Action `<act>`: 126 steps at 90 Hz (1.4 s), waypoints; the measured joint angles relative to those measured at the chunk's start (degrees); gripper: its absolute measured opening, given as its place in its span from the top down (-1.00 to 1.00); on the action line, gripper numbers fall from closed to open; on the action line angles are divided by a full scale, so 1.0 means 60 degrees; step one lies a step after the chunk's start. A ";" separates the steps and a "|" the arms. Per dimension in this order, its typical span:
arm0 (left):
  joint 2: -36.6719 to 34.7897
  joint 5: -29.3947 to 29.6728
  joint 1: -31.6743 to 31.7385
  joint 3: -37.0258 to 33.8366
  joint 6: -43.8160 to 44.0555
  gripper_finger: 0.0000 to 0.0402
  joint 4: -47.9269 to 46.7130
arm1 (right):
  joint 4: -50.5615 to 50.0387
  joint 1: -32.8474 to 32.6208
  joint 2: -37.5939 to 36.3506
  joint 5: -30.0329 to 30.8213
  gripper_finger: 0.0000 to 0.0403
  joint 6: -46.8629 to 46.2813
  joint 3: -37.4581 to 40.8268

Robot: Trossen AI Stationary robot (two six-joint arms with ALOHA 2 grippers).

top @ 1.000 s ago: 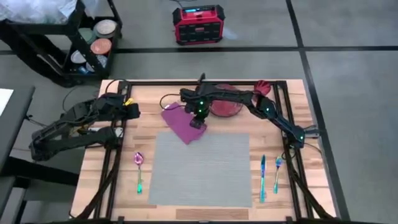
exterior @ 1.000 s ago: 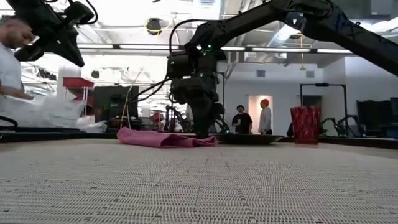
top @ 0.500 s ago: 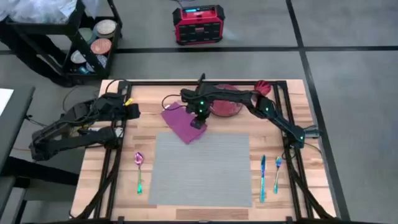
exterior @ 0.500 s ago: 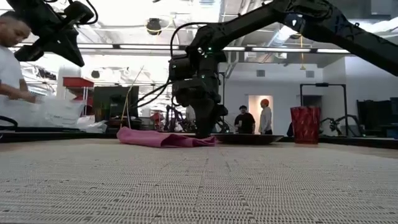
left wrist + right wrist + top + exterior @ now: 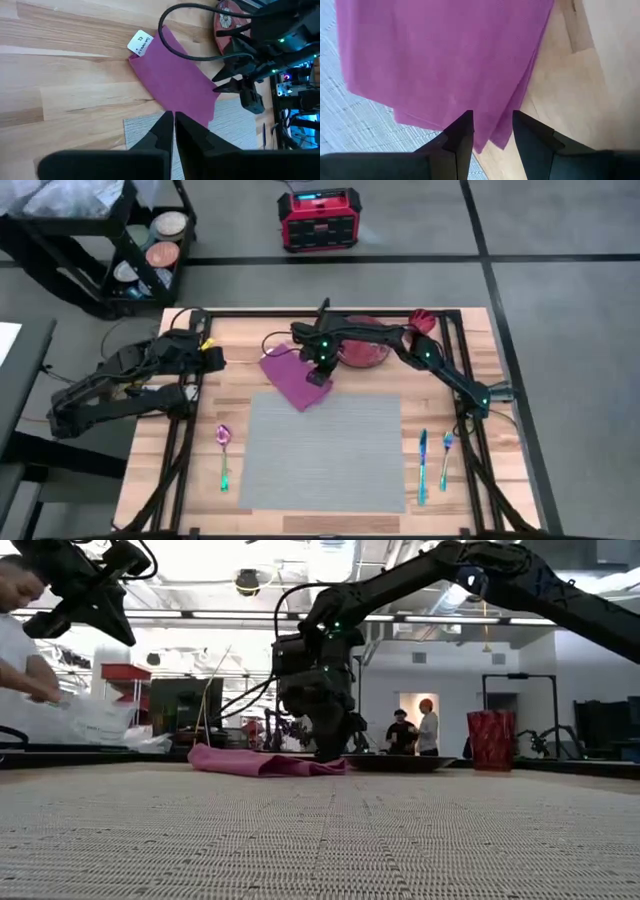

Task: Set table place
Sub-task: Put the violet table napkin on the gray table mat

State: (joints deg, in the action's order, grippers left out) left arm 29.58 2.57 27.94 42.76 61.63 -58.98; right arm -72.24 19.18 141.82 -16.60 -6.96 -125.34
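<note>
Right end effector [image 5: 318,376] hangs low over the corner of the magenta napkin [image 5: 293,380], its fingers parted astride the cloth edge without pinching it, while our left end effector [image 5: 212,357], fingers pressed together and empty, waits at the worktop's [image 5: 230,410] left edge. We judge the job barely begun: the grey mat [image 5: 322,450] lies in the middle of the worktop but bare, with the napkin overlapping its far corner, the plate [image 5: 362,350] behind the arm, a spoon [image 5: 224,455] left and knife [image 5: 423,465] and fork [image 5: 446,458] right of it. Nothing blocks the mat itself, though the right arm reaches across the plate.
</note>
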 joint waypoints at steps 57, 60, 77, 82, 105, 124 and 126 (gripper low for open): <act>-0.0006 -0.0288 0.0000 0.0000 -0.0299 1.00 0.0004 | 0.0459 0.0080 -0.0012 -0.0964 0.67 -0.0551 0.1045; -0.0006 -0.0288 0.0000 0.0000 -0.0302 1.00 0.0007 | 0.0447 0.0076 0.0004 -0.0940 0.76 -0.0547 0.0965; -0.0006 -0.0284 0.0000 0.0000 -0.0393 1.00 0.0007 | 0.0124 -0.0043 0.0044 -0.0903 0.98 -0.0364 0.0296; -0.0006 -0.0280 0.0000 0.0000 -0.0452 1.00 0.0004 | -0.0064 -0.0090 0.0044 -0.0908 0.99 -0.0284 0.0050; -0.0005 -0.0206 0.0000 0.0000 -0.0468 1.00 0.0004 | -0.1059 -0.0250 -0.0146 -0.0922 1.00 -0.0018 -0.1622; -0.0003 -0.0178 0.0002 0.0000 -0.0467 1.00 0.0200 | -0.1880 -0.0162 -0.0832 0.0097 1.00 0.0130 -0.1366; -0.0003 -0.0177 0.0003 0.0000 -0.0475 1.00 0.0230 | -0.2008 -0.0124 -0.0865 0.0239 1.00 0.0131 -0.1358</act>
State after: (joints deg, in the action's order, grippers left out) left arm 29.56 1.51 27.96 42.76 58.78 -57.60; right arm -84.29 18.44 136.63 -15.17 -6.17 -133.49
